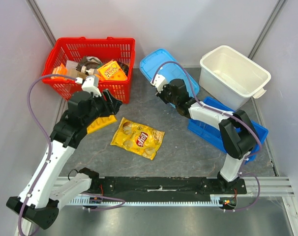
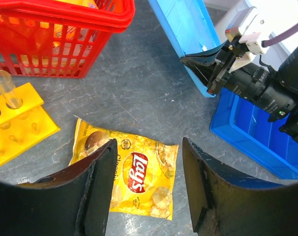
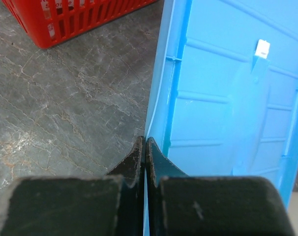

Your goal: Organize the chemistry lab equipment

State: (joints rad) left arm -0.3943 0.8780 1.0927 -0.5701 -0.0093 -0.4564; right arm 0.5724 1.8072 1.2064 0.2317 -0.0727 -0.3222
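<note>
My right gripper (image 1: 162,91) is shut on the left edge of a light blue lid (image 1: 157,61) held tilted at the back centre; in the right wrist view the fingertips (image 3: 145,142) pinch that thin edge of the lid (image 3: 227,88). My left gripper (image 1: 112,101) is open and empty, hovering above the table; in its wrist view (image 2: 146,187) it frames a yellow Lay's chip bag (image 2: 134,177). A yellow test tube rack (image 1: 101,123) lies under the left arm, and a clear tube (image 2: 4,86) stands in the rack (image 2: 21,125).
A red basket (image 1: 92,42) with snack packs and other items stands at the back left. A dark blue bin (image 1: 215,132) lies under the right arm. A white tub (image 1: 232,73) stands at the back right. The chip bag (image 1: 137,138) lies mid-table.
</note>
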